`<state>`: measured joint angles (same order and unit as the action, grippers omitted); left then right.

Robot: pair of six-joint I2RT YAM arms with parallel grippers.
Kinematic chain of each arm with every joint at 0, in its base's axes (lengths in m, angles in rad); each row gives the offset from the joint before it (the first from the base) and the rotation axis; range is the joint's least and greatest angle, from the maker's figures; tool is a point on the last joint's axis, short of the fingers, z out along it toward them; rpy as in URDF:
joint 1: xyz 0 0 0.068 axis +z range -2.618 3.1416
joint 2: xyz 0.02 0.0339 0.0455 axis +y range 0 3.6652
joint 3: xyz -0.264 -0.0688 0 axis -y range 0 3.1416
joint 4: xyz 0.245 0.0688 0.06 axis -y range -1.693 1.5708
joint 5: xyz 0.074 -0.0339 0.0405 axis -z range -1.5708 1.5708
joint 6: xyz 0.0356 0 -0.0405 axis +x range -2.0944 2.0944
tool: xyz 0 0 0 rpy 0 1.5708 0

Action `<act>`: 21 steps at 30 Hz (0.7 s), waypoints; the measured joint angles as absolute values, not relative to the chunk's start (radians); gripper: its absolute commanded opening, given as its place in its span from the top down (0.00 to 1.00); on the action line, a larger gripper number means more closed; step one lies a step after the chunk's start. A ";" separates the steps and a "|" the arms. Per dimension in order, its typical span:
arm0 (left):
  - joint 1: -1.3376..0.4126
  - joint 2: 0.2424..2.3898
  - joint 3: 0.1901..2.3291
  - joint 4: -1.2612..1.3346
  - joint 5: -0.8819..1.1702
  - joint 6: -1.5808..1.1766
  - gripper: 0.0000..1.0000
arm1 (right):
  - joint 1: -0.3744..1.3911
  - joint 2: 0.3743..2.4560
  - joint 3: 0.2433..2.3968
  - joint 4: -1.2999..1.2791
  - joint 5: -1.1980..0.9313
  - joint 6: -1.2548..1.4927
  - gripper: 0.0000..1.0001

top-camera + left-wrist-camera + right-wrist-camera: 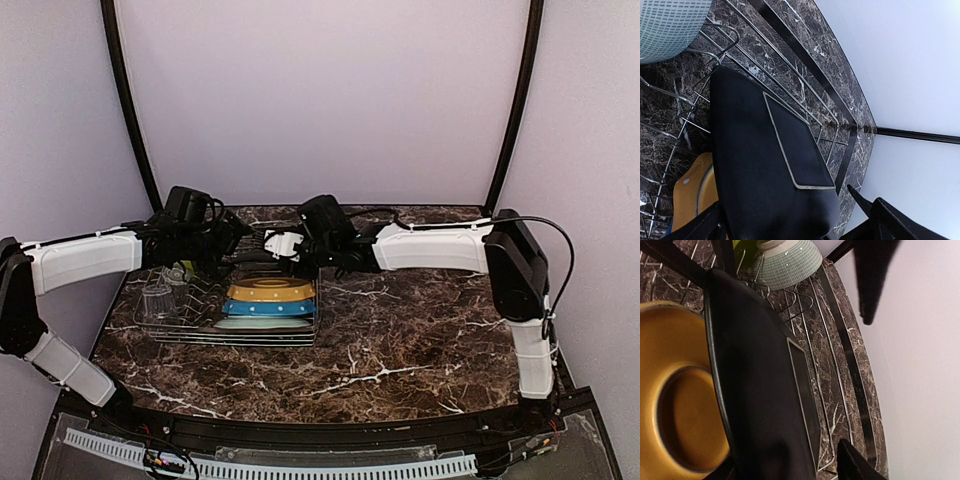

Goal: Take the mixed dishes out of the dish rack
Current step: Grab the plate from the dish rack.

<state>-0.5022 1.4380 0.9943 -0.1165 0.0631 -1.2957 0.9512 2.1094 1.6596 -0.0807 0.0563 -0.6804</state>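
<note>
Left jaws stand apart astride the edge of the black square plate (765, 165), which stands on edge among the tines of the dish rack (790, 95). One finger (695, 227) sits just beside one side of the plate. The other finger (900, 225) is clear of the plate's underside, and a strip of marble bench (840, 60) shows in the gap.

Right jaws straddle the same plate, with one finger (855, 465) just beside its underside. Whether this pair presses the plate cannot be told.

In front of the black plate stands the yellow dotted plate (675, 390). Beyond the fingertips a small pale-green bowl (790, 265) sits in the rack. Seen from above, both jaws meet over the rack's far side. The blue dotted plate (268, 308) stands nearer than the yellow one, and a clear ribbed glass (157, 300) is near the left jaws.
</note>
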 measured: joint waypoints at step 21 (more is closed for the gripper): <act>-0.480 1.438 0.994 -0.060 0.071 -1.313 0.00 | 0.989 2.177 1.715 -0.048 0.336 -0.899 0.90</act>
<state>-0.4797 1.4380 0.9939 -0.0605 0.0711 -1.3132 0.9886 2.1773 1.7145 -0.0483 0.3363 -0.8986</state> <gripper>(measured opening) 0.996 0.142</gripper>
